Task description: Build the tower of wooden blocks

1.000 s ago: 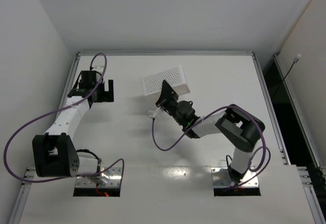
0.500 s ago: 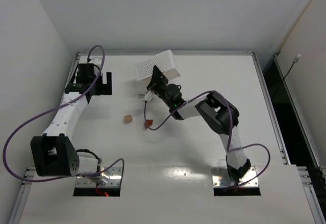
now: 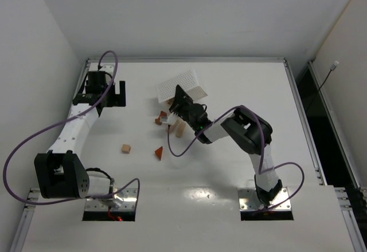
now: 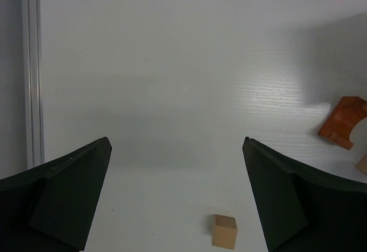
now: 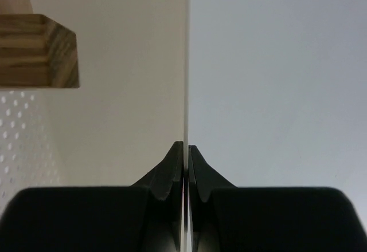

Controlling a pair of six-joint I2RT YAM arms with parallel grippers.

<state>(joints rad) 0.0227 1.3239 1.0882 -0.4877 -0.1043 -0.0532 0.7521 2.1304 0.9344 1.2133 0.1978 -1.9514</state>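
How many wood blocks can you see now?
5: tan cube and reddish wedge lying centre-left, reddish arch and pale bar beside the tipped bin, one block against its wall. More may be hidden.

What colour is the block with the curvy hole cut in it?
Reddish-brown. The arch block shows best in the left wrist view, near the right edge.

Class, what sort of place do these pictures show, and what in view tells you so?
Probably a robotics lab test cell: a left arm and right arm bolted to a white table, plain walls around it, and loose wooden blocks by a perforated white bin.
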